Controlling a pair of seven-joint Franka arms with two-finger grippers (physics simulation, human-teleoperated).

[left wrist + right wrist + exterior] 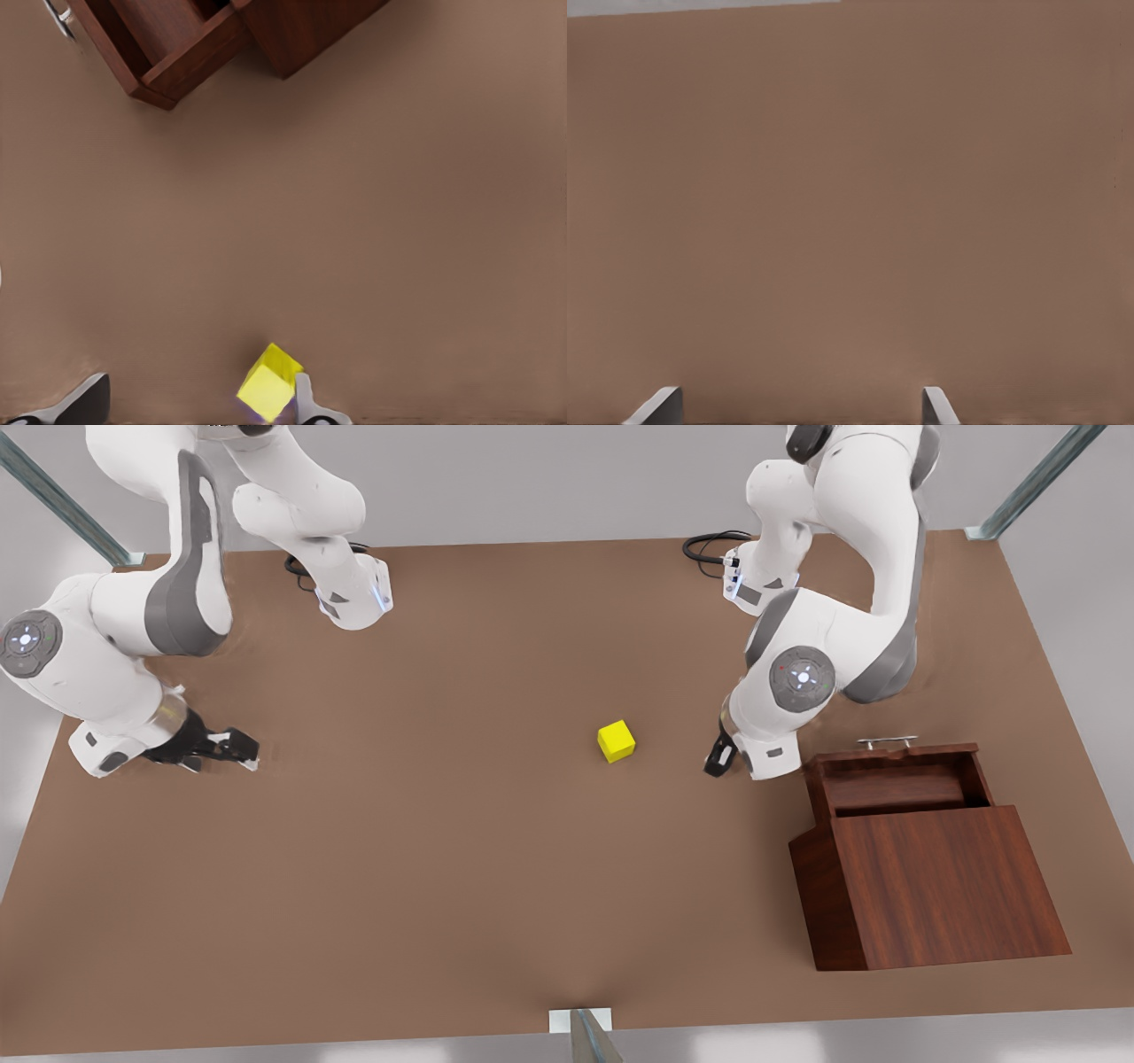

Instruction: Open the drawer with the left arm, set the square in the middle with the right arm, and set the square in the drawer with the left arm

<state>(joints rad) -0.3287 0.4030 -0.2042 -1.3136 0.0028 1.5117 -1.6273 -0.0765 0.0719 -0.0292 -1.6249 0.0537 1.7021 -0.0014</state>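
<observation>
A: How is the tabletop (425, 886) laid out, and how much free room is seen?

B: A wide brown surface is seen, bare across its centre and near edge. The cabinet (939, 886) is set toward the front view's right, close to that edge of the table. Metal struts are placed at the far corners and at the middle of the near edge.

A: What is held by the cabinet?

B: The drawer (899, 784) is pulled out, its silver handle (886, 741) turned toward the far side. Nothing is seen lying on the part of its floor that shows.

A: Where are the arms?

B: The left arm (828, 629) is bent low between the cabinet and the table's centre. The left gripper (190, 400) is spread wide, its fingertips well short of the cube. The right arm (133, 629) is kept by the front view's left edge; the right gripper (237, 747) is spread over bare table.

A: And the cube?

B: The yellow cube (616, 741) is resting on the table near the centre, well apart from the drawer and gripped by nothing.
</observation>
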